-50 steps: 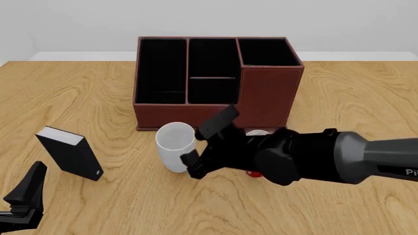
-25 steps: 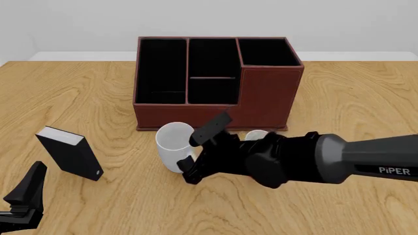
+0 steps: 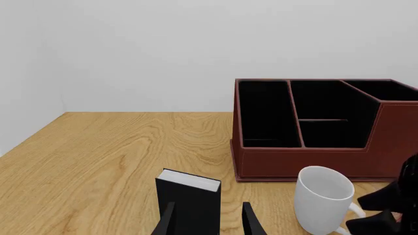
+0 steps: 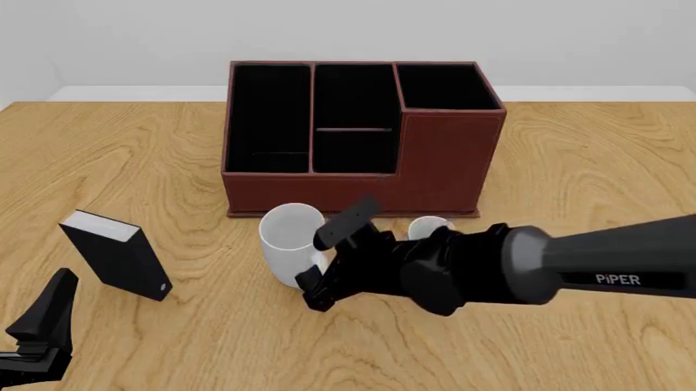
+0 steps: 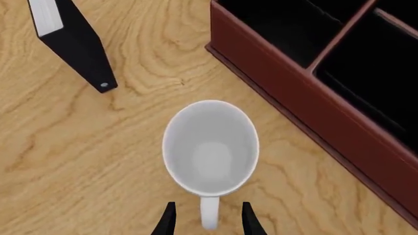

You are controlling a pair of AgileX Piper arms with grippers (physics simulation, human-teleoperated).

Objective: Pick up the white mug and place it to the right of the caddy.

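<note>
table (image 4: pixel 130 163): light wood, grained, satin | white mug (image 4: pixel 292 243): glossy ceramic look | caddy (image 4: pixel 446 159): reddish-brown leather look, black matt lining | black box (image 4: pixel 114 254): matt

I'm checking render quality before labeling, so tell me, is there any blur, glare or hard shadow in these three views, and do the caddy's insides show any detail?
Front view: sharp, even light; the caddy compartments are near-black with little detail. Left wrist view: crisp, no glare on the white mug, only soft shading. Right wrist view: sharp, the mug interior softly shaded, the right gripper fingers straddling its handle, no hard shadow on the table.
</note>
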